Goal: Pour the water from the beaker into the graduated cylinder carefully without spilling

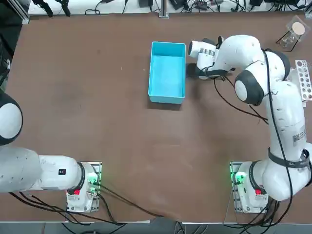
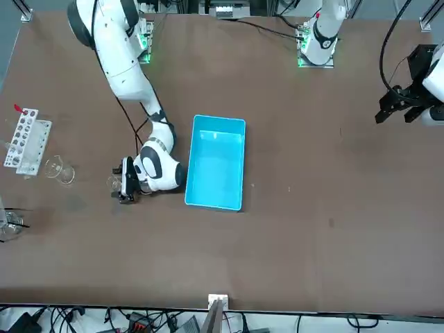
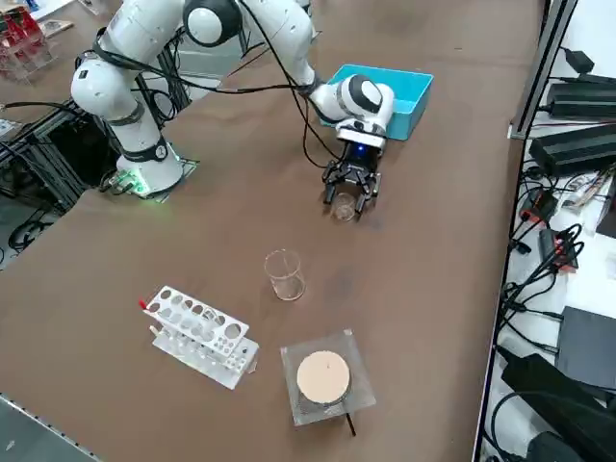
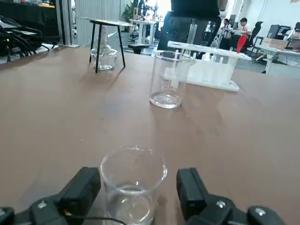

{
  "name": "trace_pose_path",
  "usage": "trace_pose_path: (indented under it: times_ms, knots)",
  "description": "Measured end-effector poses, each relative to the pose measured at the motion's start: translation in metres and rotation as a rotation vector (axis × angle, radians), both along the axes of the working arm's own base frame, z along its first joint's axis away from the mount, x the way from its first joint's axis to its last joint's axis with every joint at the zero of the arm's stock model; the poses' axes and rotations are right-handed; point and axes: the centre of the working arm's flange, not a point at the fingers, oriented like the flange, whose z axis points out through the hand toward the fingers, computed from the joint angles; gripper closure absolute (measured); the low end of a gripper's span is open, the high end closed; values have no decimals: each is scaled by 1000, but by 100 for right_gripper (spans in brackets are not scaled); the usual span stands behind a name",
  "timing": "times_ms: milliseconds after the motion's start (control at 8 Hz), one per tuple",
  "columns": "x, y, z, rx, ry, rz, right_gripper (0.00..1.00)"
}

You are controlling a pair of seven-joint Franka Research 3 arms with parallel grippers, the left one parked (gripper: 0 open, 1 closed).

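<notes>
The beaker (image 4: 133, 183), short and clear, stands on the brown table between the two fingers of my right gripper (image 4: 136, 193). The gripper is open, with a finger (image 4: 83, 186) on each side and a small gap to the glass. From the side, the gripper (image 3: 347, 197) reaches low over the table with the beaker (image 3: 344, 208) at its tips. The graduated cylinder (image 4: 168, 79), a taller clear glass, stands upright a short way beyond the beaker; it shows as well in the side view (image 3: 284, 274) and the front view (image 2: 60, 171).
A blue tray (image 1: 168, 73) lies beside the gripper's wrist. A white rack with holes (image 3: 202, 337) and a small stand with a round tan disc (image 3: 322, 377) lie past the graduated cylinder. A flask (image 4: 104, 57) sits under that stand.
</notes>
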Motion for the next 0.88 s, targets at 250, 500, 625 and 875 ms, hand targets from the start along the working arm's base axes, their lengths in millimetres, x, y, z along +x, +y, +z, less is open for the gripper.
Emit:
trace_pose_path:
  times_ms: [250,500,625,875]
  knots:
    - [-2,-3,-5,-16,4,-7,6]
    - [-2,-4,-4,-24,4,-9,37]
    - [-2,-4,-3,-27,4,-11,39]
    - [-1,-4,1,-36,11,-16,39]
